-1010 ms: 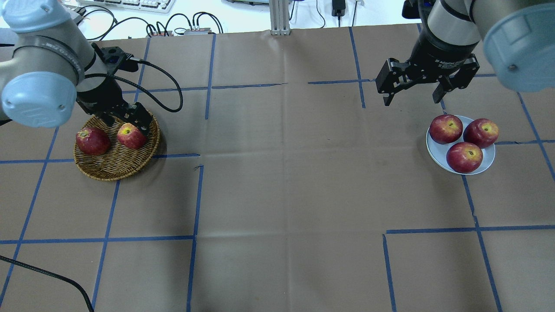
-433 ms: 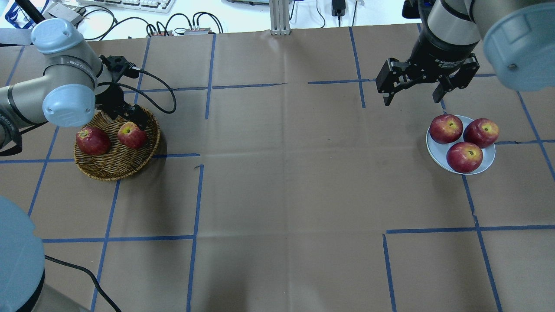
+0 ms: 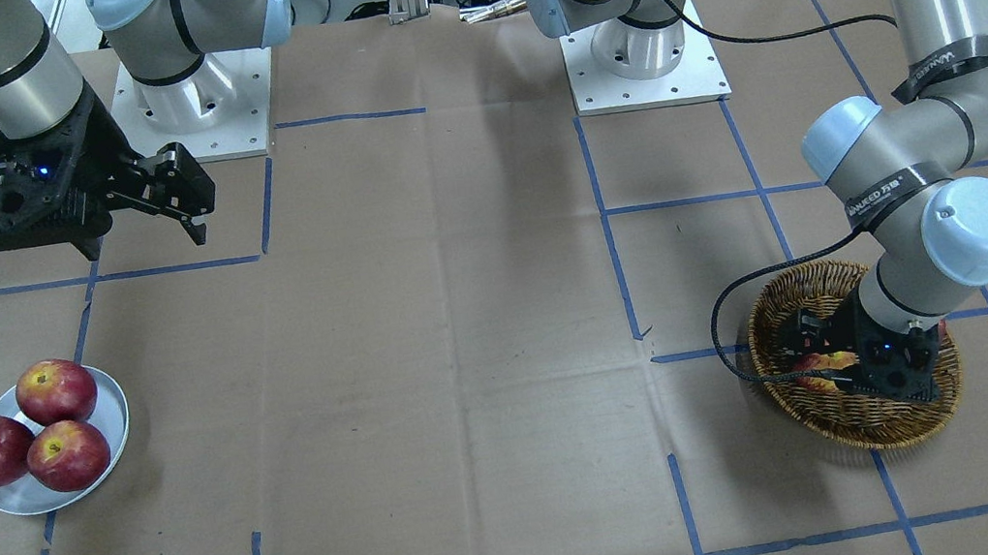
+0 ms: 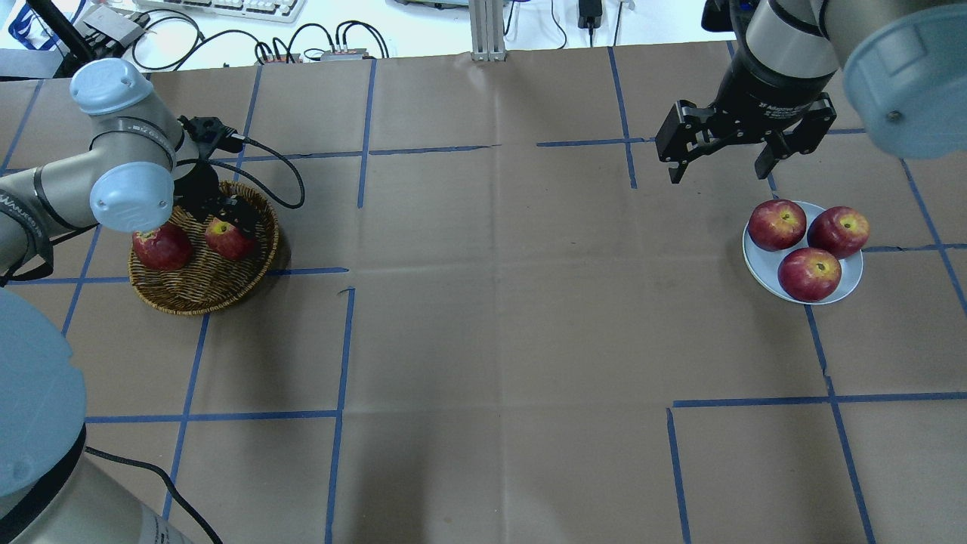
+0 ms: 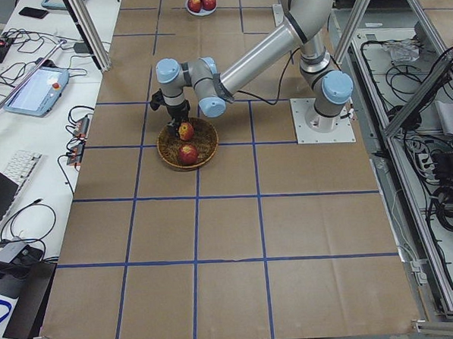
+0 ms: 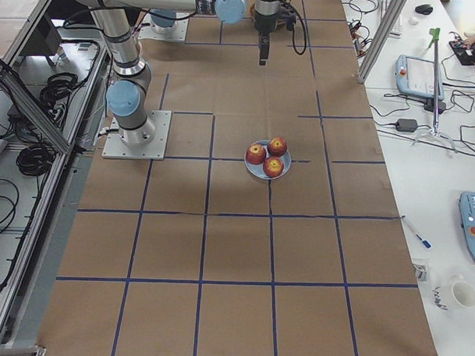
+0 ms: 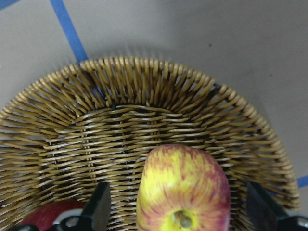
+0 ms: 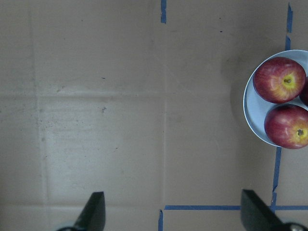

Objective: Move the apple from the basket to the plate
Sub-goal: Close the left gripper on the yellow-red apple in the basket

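The pale red-and-yellow apple (image 4: 227,239) lies in the wicker basket (image 4: 204,293) at the table's left. My left gripper (image 4: 230,221) is open, just above the apple (image 7: 183,187). In the left wrist view a gap shows between each finger and the apple. The light-grey plate (image 4: 758,262) stands at the right. My right gripper (image 4: 718,170) is open and empty, hanging above the table just behind the plate. The plate's edge (image 8: 250,106) shows in the right wrist view.
A dark red apple (image 4: 161,248) lies in the basket left of the pale one. Three dark red apples (image 4: 808,273) fill most of the plate. Blue tape lines cross the brown table cover. Cables and a keyboard lie beyond the far edge.
My left arm has swung back and lowered its gripper towards the basket, so the fingers are now just above the pale apple. The right arm and both apples in the basket have not moved.
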`<state>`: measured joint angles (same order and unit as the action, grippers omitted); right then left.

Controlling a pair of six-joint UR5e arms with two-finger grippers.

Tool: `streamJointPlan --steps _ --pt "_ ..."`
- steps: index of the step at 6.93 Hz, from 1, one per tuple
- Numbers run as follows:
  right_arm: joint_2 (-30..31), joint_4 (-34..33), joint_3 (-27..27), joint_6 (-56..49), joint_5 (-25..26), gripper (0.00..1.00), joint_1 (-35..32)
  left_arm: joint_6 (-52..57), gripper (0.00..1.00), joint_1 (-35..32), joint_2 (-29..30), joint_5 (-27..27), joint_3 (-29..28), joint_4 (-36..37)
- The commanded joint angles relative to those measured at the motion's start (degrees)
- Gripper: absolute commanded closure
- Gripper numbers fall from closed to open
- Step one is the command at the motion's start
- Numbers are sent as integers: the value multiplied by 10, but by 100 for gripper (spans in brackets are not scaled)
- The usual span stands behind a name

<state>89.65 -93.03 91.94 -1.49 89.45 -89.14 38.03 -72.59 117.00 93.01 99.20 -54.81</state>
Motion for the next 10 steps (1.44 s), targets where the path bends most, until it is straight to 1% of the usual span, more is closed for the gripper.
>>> streamJointPlan --steps 1,3,4,5,6,7,8,9,10 --pt "0 0 0 0 -1 0 0 -5 2 2 13 -1 7 1" --pt "-1 0 0 0 -1 0 0 -5 31 2 14 1 4 2" --pt "0 0 0 0 -1 0 -1 -4 42 2 13 0 1 2" --pt "-1 0 0 0 -1 0 -1 -4 47 1 8 0 -4 1" --pt "0 0 0 0 -1 0 -1 -8 50 -9 -1 2 -5 -2" --pt "-1 0 0 0 -1 0 0 -31 50 -17 -13 -3 -13 -13" --pt "-1 0 -1 0 -1 0 -1 -90 50 -59 -29 -5 -23 -35" --pt "-1 -1 0 0 -1 0 -1 -176 50 -118 -40 -5 -41 -65" --pt "-1 -1 -1 0 -1 0 -1 -248 49 -174 -36 -5 -54 -66"
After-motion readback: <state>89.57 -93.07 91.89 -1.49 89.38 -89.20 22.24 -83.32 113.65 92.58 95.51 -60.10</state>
